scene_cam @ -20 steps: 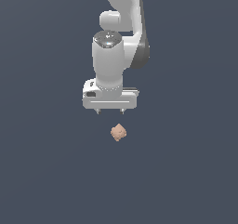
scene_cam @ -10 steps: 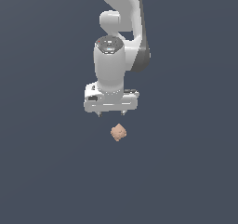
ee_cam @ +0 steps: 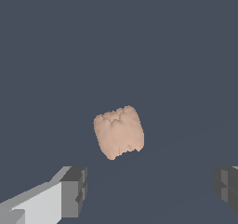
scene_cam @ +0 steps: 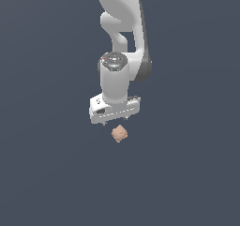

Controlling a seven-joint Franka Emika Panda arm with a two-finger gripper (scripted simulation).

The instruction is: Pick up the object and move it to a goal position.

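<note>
While my arm (scene_cam: 123, 28) hangs down over dark floor (scene_cam: 47, 173), my gripper (ee_cam: 148, 190) has fingers (ee_cam: 74, 190) wide apart, nothing between them. Object (scene_cam: 120, 133), peach-tan bumpy lump, lies on floor just under gripper, not touched. In wrist view object (ee_cam: 119, 131) sits free ahead of both pads, nearer the left one. Fingertips mostly hidden in exterior view behind white gripper body.

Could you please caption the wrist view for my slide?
Open fingers flank a peach-tan lump lying on the dark floor, not yet grasped.
</note>
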